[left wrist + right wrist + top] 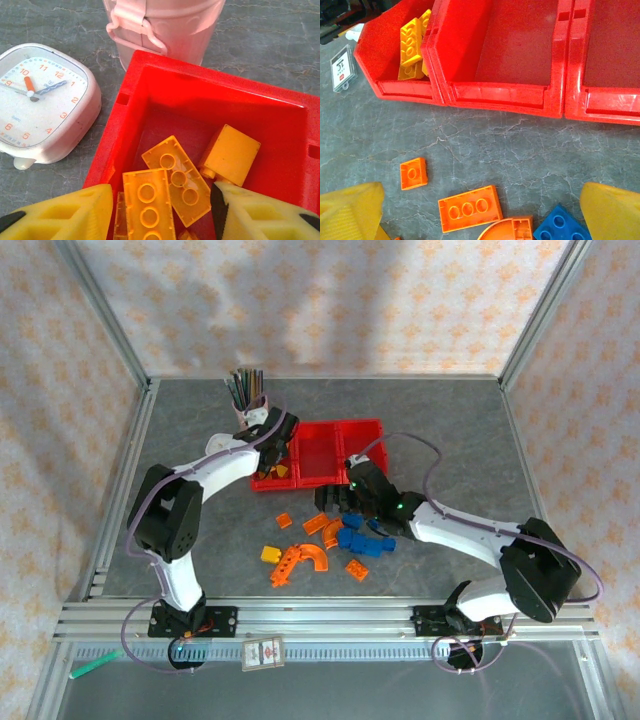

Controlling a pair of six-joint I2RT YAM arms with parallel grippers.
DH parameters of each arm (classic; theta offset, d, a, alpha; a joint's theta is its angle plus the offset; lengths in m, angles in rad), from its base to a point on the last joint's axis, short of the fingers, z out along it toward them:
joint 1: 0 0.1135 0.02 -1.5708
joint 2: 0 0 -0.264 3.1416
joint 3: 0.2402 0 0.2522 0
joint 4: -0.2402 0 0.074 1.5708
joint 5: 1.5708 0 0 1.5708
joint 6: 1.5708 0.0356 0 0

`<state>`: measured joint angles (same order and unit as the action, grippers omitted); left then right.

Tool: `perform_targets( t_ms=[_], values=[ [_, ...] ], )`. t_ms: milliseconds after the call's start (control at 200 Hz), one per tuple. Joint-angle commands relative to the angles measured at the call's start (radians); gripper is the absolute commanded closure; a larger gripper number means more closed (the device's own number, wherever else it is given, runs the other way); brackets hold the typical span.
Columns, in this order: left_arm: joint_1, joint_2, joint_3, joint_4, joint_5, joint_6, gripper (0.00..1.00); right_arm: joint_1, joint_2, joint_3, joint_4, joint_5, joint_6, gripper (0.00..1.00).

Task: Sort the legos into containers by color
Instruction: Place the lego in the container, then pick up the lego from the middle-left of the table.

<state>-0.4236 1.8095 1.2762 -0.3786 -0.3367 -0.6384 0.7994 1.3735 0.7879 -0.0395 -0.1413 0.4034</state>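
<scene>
Loose legos (pixel 300 558) are lying scattered on the grey surface (pixel 450 430), just in front of a row of three joined red containers (pixel 325 452). They are orange bricks and arches, blue blocks (pixel 362 543) and one yellow block (pixel 270 554).

The left container (pixel 150 85) is holding several yellow bricks (pixel 175 180), which the left wrist camera is showing close up. The right wrist camera is showing the bare red floors of the middle container (pixel 495 95) and the right container (pixel 610 105).

The left hand (pixel 160 220) is hanging over the left container with its fingers about half open, gripping nothing. The right hand (pixel 481 210) is hovering over an orange three-stud plate (pixel 469 207) and a small orange square (pixel 413 173), wide open and holding nothing.

The left wrist camera is also showing a white alarm clock (pixel 42 100) and a pink cup (pixel 165 25) just beside that container.
</scene>
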Motion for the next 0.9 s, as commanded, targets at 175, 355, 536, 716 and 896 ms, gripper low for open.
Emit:
perform_targets(
  t_ms=[175, 355, 536, 716, 896],
  values=[
    [-0.048, -0.224, -0.106, -0.057, 0.063, 0.021, 0.39, 0.007, -0.036, 0.016, -0.06, -0.026, -0.034, 0.0],
    [-0.15, -0.413, -0.251, -0.14, 0.039, -0.021, 0.34, 0.041, -0.064, -0.026, -0.065, -0.049, -0.028, 0.0],
    [-0.262, -0.577, -0.419, -0.273, 0.026, -0.165, 0.31, 0.093, -0.088, -0.065, -0.084, -0.043, -0.008, 0.0],
    [-0.388, -0.695, -0.557, -0.324, 0.088, -0.289, 0.28, 0.123, -0.104, -0.112, -0.07, -0.046, 0.037, 0.0],
    [-0.485, -0.702, -0.639, -0.295, 0.136, -0.356, 0.25, 0.135, -0.119, -0.163, -0.023, -0.062, 0.087, 0.0]
  ],
)
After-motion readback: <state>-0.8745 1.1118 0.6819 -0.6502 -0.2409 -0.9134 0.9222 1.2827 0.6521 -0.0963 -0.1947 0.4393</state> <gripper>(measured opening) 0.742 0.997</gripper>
